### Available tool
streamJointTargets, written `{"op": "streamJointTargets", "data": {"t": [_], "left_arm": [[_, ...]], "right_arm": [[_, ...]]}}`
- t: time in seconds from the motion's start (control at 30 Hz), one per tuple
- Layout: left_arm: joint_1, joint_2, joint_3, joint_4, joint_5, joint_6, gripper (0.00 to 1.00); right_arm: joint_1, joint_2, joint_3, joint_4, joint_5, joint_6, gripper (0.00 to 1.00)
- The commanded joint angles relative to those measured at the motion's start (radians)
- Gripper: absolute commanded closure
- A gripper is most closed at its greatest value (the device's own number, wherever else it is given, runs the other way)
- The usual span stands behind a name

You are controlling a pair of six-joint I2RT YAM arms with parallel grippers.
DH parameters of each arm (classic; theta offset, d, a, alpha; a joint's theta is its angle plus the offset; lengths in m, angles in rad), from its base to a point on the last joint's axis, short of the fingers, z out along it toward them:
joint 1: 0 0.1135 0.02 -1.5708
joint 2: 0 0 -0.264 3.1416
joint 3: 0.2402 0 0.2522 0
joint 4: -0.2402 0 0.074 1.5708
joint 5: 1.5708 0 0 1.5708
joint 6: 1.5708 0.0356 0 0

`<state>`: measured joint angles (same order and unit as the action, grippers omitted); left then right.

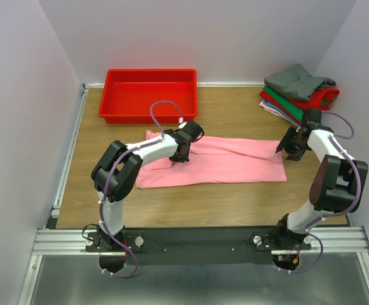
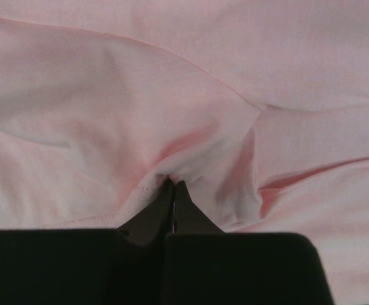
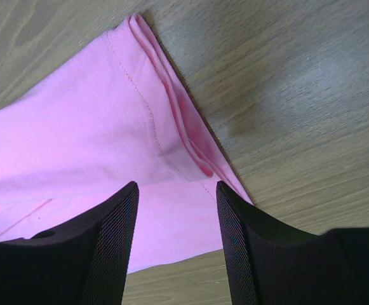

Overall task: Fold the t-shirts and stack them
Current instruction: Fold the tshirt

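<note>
My left fingers (image 2: 154,221) are pinched together on a fold of the pink t-shirt (image 1: 228,162), near its 10 o'clock edge. My right fingers (image 3: 111,241) stand spread wide over the shirt's hemmed corner at its 3 o'clock end, gripping nothing. The shirt lies long and mostly flat across the middle of the tabletop (image 1: 235,203). The folded stack (image 1: 298,92) of t-shirts, grey on top, sits at 2 o'clock, and the red tray (image 1: 149,94) at 11 o'clock.

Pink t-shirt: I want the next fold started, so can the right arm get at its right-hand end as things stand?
Probably yes: the right gripper hangs open directly over a hemmed corner of the pink t-shirt, with nothing between fingers and cloth.
</note>
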<state>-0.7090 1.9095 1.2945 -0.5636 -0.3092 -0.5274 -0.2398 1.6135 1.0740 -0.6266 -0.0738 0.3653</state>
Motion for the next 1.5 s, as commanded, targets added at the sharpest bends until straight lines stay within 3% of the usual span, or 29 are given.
{"op": "streamJointTargets", "data": {"t": [0.0, 0.53, 0.93, 1.47], "left_arm": [[-0.009, -0.030, 0.048, -0.074, 0.030, 0.015, 1.00], [-0.015, -0.132, 0.032, -0.154, 0.156, 0.023, 1.00], [-0.026, -0.113, 0.037, -0.186, 0.176, 0.026, 1.00], [-0.030, -0.101, 0.058, -0.193, 0.185, 0.015, 0.87]], "right_arm": [[-0.004, -0.030, -0.009, -0.015, 0.014, -0.008, 0.41], [-0.004, -0.001, -0.023, -0.012, 0.014, -0.019, 0.43], [-0.004, -0.006, -0.032, -0.013, 0.002, -0.020, 0.44], [-0.004, -0.003, -0.034, -0.013, 0.000, -0.020, 0.44]]}}
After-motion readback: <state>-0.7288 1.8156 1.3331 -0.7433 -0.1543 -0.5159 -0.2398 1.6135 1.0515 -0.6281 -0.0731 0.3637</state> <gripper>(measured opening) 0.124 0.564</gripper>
